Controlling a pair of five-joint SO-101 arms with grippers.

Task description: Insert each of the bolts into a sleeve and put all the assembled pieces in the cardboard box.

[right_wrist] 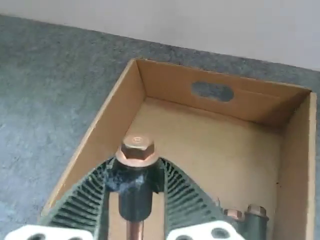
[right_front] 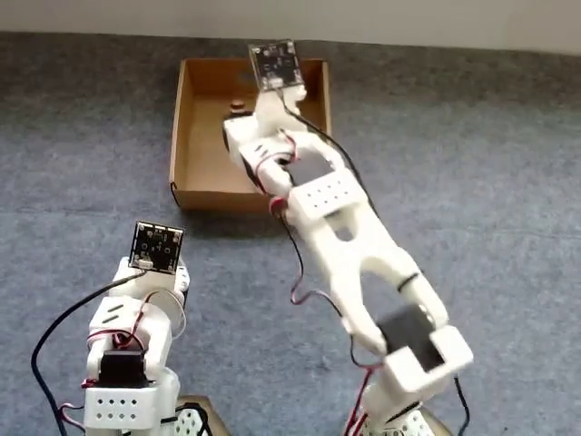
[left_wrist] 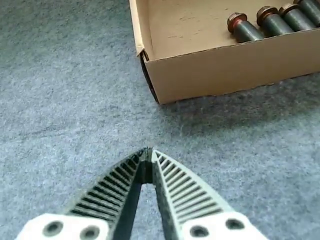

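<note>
Left fingers (left_wrist: 181, 190) together, right fingers (right_wrist: 186, 199) clamped

Table cover (right_front: 472, 136): grey cloth, felt-like, matt, fuzzy nap. Cardboard box (left_wrist: 225, 70): plain brown paperboard, matt, raw cut edges. Bolt (right_wrist: 137, 150): copper-toned metal, dull satin sheen on the hex head. Sleeve (right_wrist: 134, 197): dark grey, matt, smooth; can't tell metal from plastic. Pieces in the box (left_wrist: 247, 30): same coppery heads, dark matt bodies. Left gripper (left_wrist: 148, 154) and right gripper (right_wrist: 136, 165): dark ribbed matt plastic on smooth white plastic bases. Arm shells (right_front: 349, 241): white plastic, smooth, low sheen.
</note>
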